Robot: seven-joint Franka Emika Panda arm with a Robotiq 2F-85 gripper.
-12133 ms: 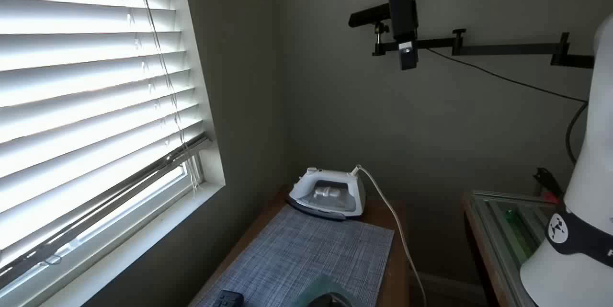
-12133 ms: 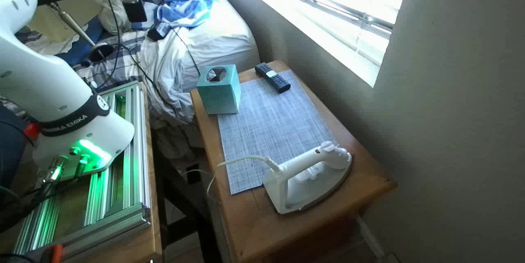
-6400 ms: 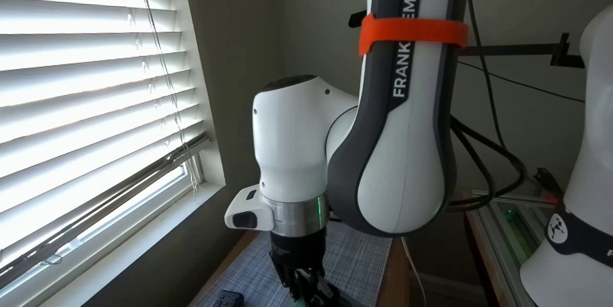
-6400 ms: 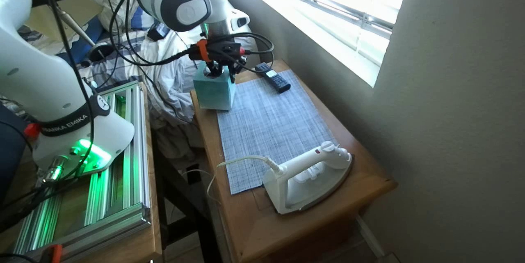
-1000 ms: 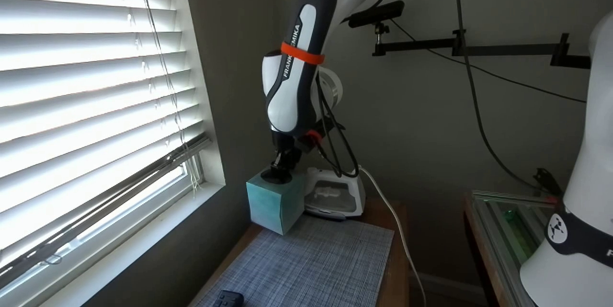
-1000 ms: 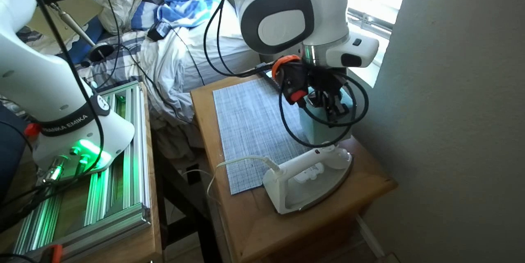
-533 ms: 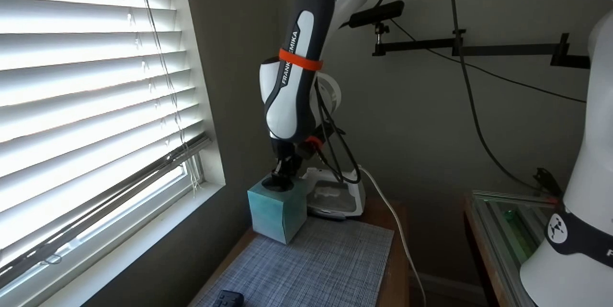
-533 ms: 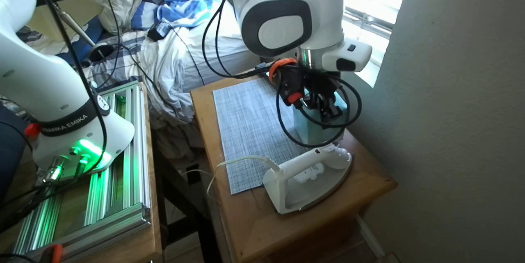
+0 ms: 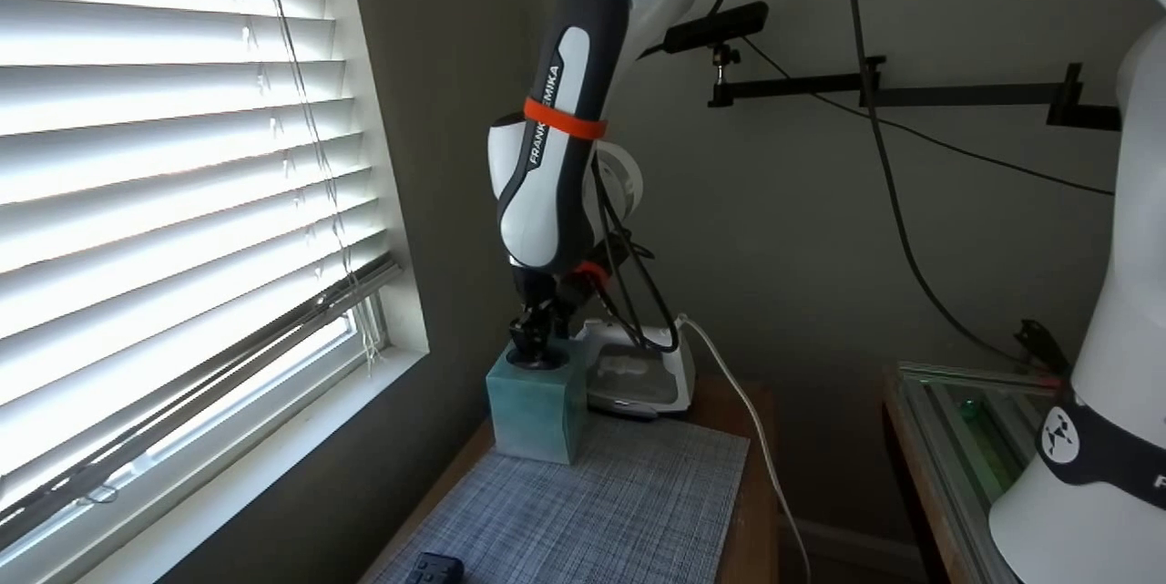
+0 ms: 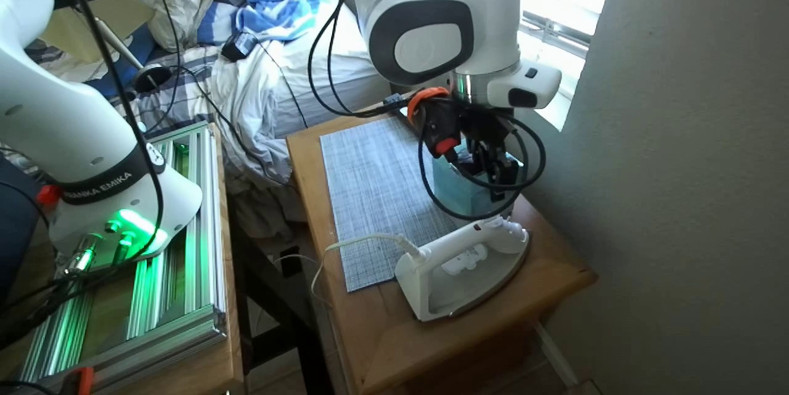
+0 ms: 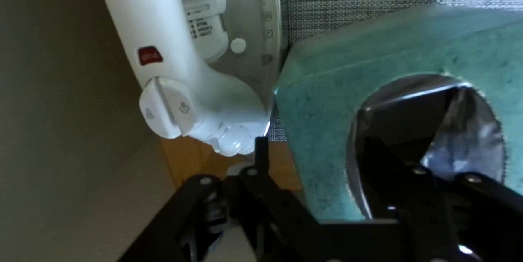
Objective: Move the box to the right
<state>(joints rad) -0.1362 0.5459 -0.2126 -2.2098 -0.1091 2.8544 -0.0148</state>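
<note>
The pale teal box (image 9: 533,411) stands upright at the window-side edge of the placemat, close beside the iron; it also shows in an exterior view (image 10: 459,188), partly behind cables. Its round top opening faces up in the wrist view (image 11: 392,61). My gripper (image 11: 316,145) is open astride the box's side: one finger is outside the box with a gap to it, the other reaches into the opening. The gripper also shows over the box top in both exterior views (image 9: 536,349) (image 10: 490,182). The lower part of the inner finger is hidden inside the box.
The white iron (image 9: 633,374) with its cord stands right next to the box, close to the outer finger in the wrist view (image 11: 155,29). A black remote (image 9: 435,568) lies on the grey placemat (image 10: 376,179). The wall and window (image 9: 392,329) are close on one side.
The box has gone from the bed-side end of the table to beside the iron. In the last half second it turned and settled upright, and the fingers now stand apart from its wall.
</note>
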